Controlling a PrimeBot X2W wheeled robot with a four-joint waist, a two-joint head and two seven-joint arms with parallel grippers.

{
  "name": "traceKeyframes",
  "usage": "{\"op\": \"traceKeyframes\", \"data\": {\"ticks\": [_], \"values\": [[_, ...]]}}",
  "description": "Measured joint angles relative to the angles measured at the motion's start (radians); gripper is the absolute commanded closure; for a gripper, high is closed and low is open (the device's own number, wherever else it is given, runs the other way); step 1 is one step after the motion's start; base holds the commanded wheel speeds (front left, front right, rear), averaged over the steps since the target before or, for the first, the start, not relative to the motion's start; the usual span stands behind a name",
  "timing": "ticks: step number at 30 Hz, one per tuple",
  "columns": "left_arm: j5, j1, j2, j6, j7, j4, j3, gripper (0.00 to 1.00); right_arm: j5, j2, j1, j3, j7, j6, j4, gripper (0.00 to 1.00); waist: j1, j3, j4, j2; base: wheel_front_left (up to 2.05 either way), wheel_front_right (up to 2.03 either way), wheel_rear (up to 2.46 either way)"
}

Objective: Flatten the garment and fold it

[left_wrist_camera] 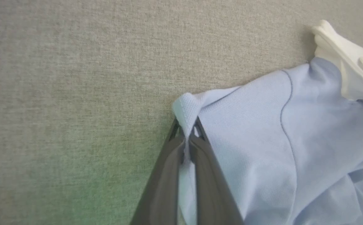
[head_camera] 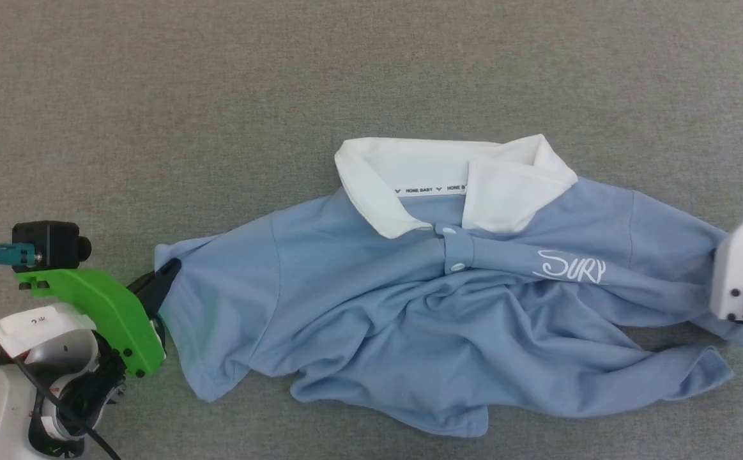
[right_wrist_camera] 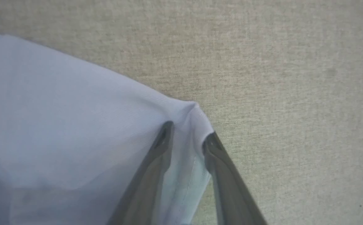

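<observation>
Pinching garment [left_wrist_camera: 262, 125] sleeve, left tool [left_wrist_camera: 186, 128]; right tool [right_wrist_camera: 189, 131] straddling opposite sleeve, jaws apart.

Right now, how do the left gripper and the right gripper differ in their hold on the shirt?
The left gripper is shut, the right gripper open. The left gripper pinches the garment's sleeve hem tight; the right gripper only straddles the other sleeve's edge. Both sit at a sleeve end.
</observation>
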Motion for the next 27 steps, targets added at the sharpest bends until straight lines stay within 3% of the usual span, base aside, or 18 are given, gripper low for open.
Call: {"op": "traceKeyframes", "data": {"ticks": [10,17,27], "values": [[-0.008,-0.029,-0.025,-0.012,-0.072,0.015,0.012,1.00,0.069,-0.018,-0.029,0.033,-0.171,0.002,-0.075,1.00,0.0000,-0.073,-0.009,0.0000,0.00,0.00,0.00],[0.007,-0.163,-0.047,-0.006,-0.138,0.043,0.029,1.00,0.153,-0.057,-0.127,0.073,-0.269,0.003,-0.140,1.00,-0.0001,-0.174,-0.020,0.0000,0.00,0.00,0.00],[0.065,-0.355,-0.070,0.007,-0.274,0.081,0.058,1.00,0.257,-0.063,-0.276,0.052,-0.353,0.003,-0.178,1.00,-0.0001,-0.320,-0.028,0.0000,0.00,0.00,0.00]]}}
